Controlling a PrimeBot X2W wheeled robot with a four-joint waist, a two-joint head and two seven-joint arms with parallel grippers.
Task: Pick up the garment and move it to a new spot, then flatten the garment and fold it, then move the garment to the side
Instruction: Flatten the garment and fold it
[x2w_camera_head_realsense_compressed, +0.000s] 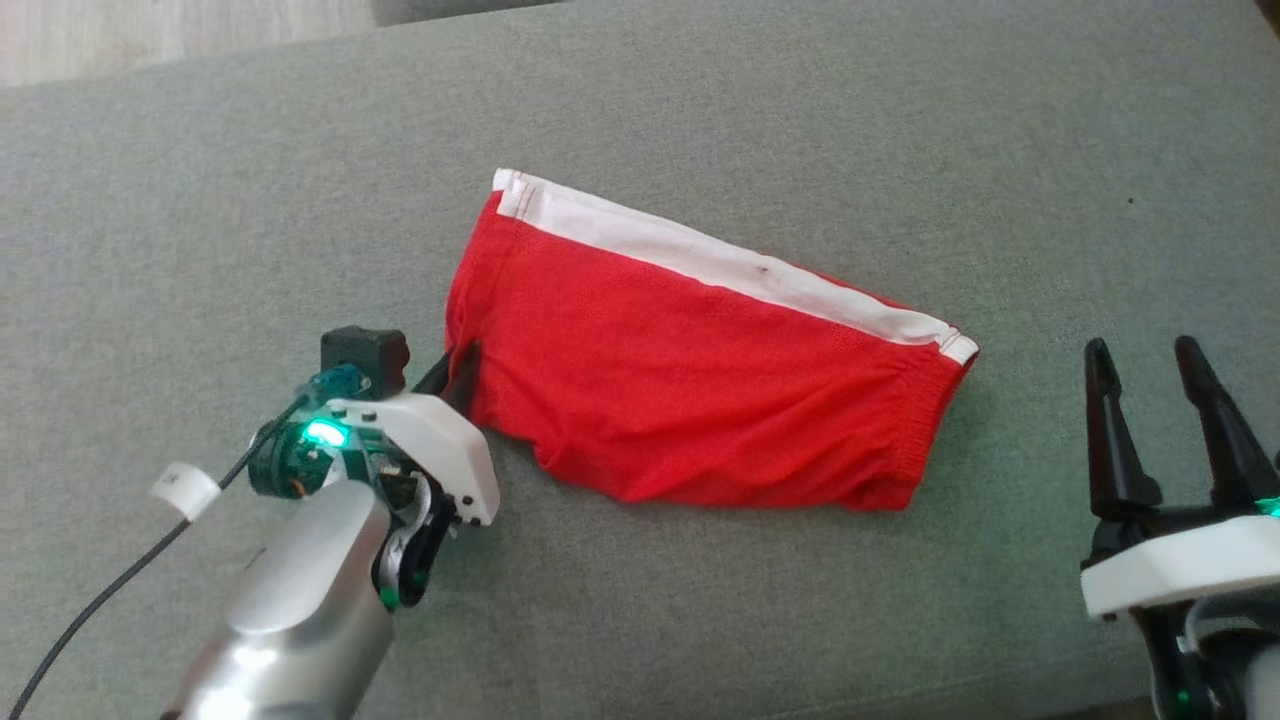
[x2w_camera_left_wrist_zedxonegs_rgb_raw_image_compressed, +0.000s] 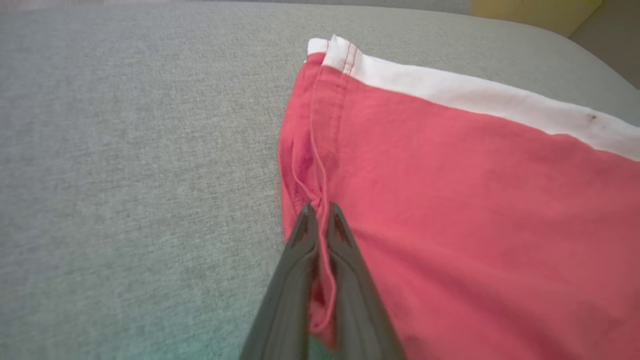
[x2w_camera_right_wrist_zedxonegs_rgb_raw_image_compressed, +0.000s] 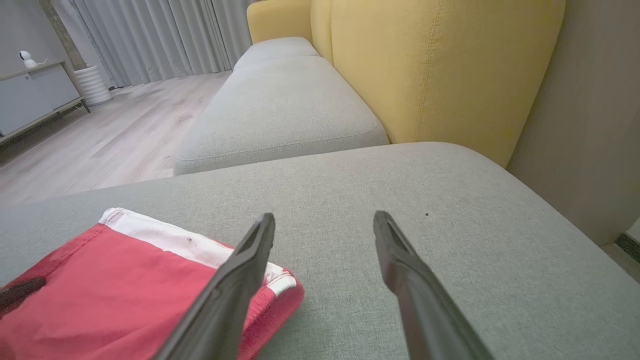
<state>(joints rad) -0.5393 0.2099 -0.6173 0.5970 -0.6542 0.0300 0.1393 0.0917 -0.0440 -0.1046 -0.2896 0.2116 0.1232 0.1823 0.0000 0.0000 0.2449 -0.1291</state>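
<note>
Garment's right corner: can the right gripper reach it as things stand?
Probably yes. The right gripper stands open beside that end of the garment, with bare cushion between them and nothing in the way. The left gripper is shut on the opposite edge.

no legible text, label, brand or number visible.
</note>
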